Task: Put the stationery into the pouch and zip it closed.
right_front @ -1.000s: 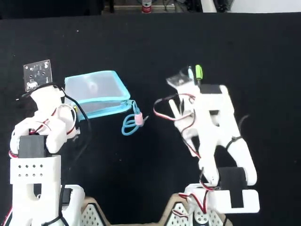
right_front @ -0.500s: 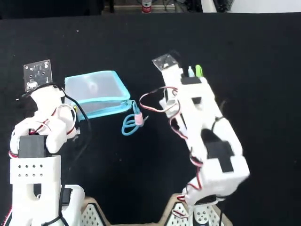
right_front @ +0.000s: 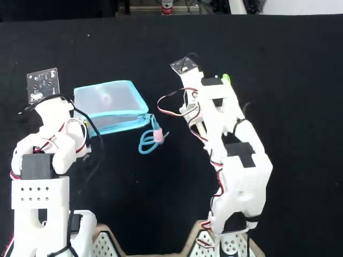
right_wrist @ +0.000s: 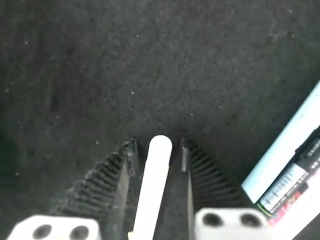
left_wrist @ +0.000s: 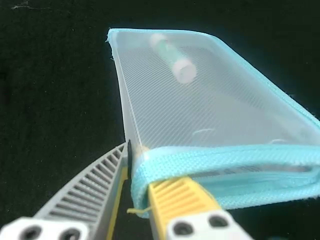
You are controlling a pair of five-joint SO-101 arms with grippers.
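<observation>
Pouch (right_front: 110, 104) held above table (right_front: 278, 59), left side, pen (left_wrist: 172, 57) inside. Left gripper (left_wrist: 136, 165) clamped on pouch's corner. Right gripper (right_wrist: 156, 145) open around white stick (right_wrist: 152, 185), on table, right of pouch.

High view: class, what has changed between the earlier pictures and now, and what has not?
The right end effector, now open around a white pen, swung left toward the pouch, away from the green pen. The left end effector, clamped on the pouch's corner, and the pouch stayed put.
</observation>
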